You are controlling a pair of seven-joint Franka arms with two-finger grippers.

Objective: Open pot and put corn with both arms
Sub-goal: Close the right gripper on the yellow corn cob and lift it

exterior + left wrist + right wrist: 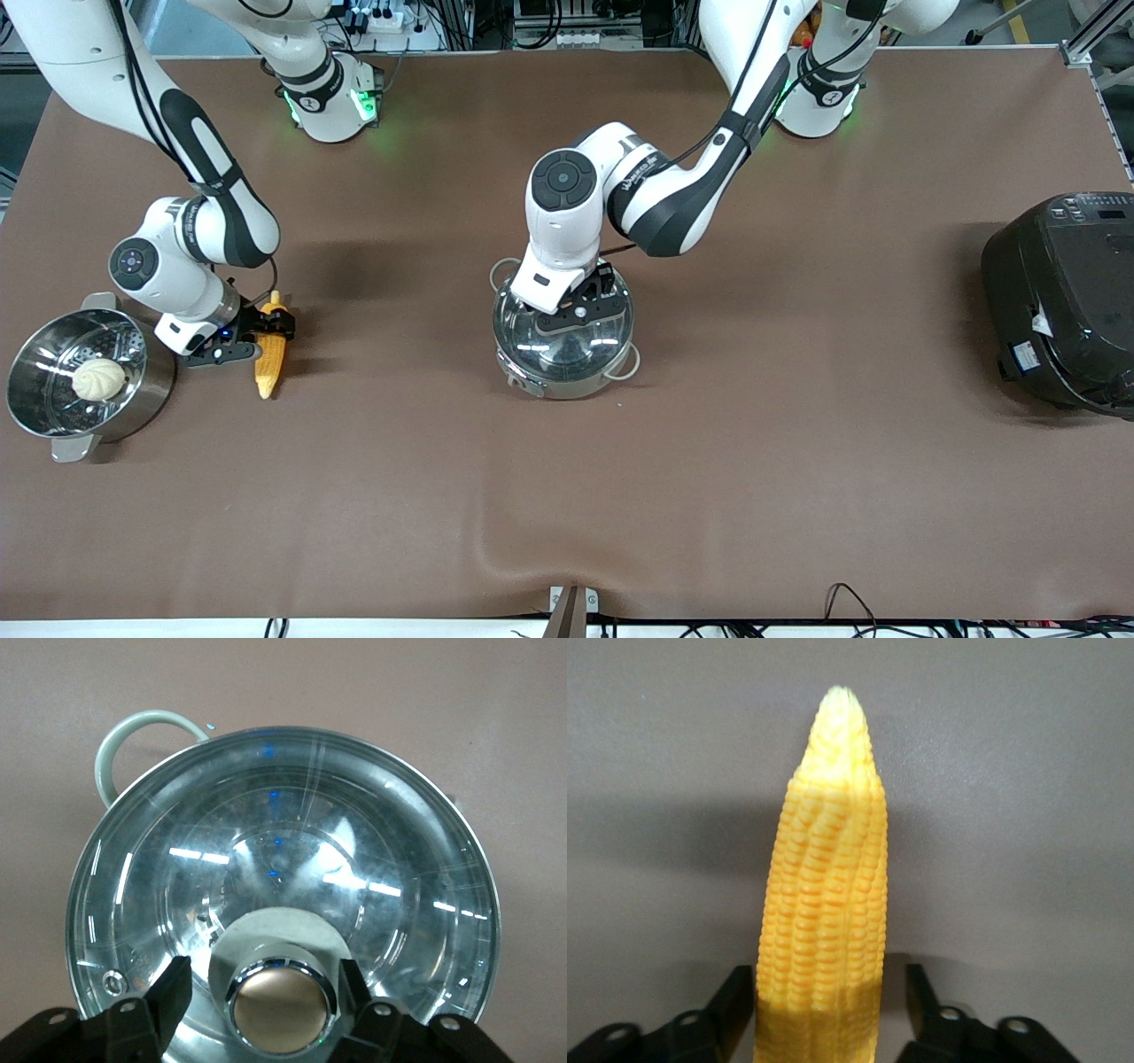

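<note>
The steel pot (564,379) stands mid-table with its glass lid (567,346) on it. My left gripper (580,310) is low over the lid. In the left wrist view it (264,966) is open, one finger on each side of the copper-coloured knob (282,1014), gaps showing. The corn (270,359) lies on the table toward the right arm's end. My right gripper (270,323) is down at the corn's end farther from the front camera. In the right wrist view it (829,970) is open and straddles the corn (824,886).
A steel pot with flat tab handles (35,416) holds a pale bun (99,378) on its perforated insert, just beside my right gripper. A large black rice cooker (1063,301) stands at the left arm's end. A wire loop handle (133,726) sticks out from the pot.
</note>
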